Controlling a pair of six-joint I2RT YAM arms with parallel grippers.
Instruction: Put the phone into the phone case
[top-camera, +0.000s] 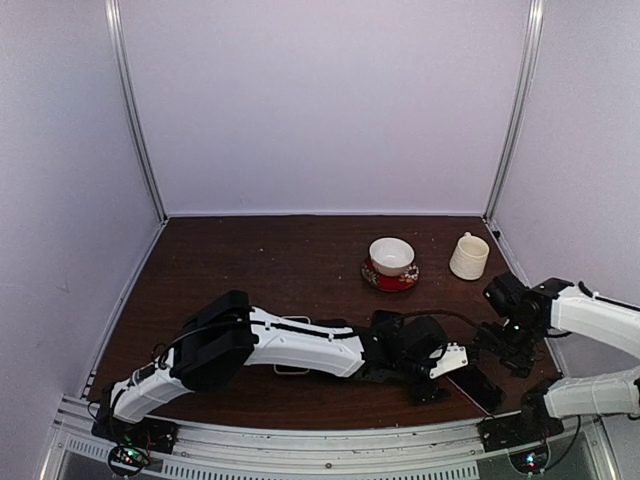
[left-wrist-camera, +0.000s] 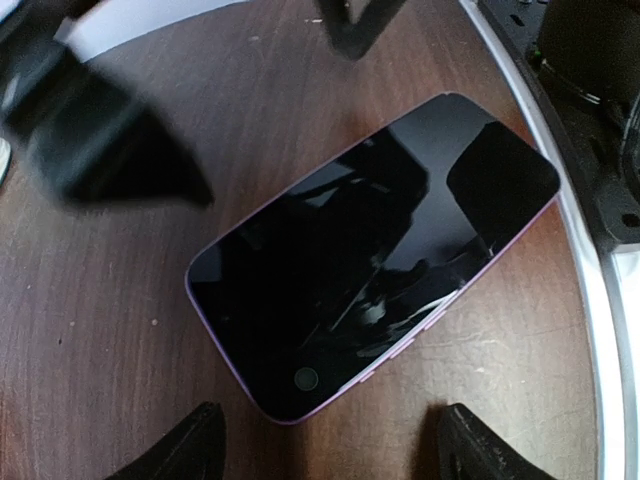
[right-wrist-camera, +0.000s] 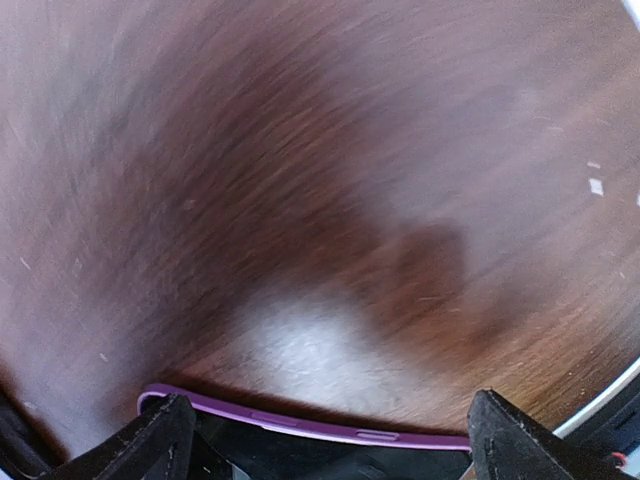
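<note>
A black-screened phone lies flat on the brown table near its front right edge, with the purple case showing as a rim all round it. It also shows in the top view. My left gripper is open and empty, its fingertips just short of the phone's home-button end. My right gripper is open, with the case's long purple edge between its fingers; whether they touch it I cannot tell.
A white bowl on a red saucer and a white mug stand at the back right. A pale rectangular outline lies partly under my left arm. The table's metal front rail runs right beside the phone.
</note>
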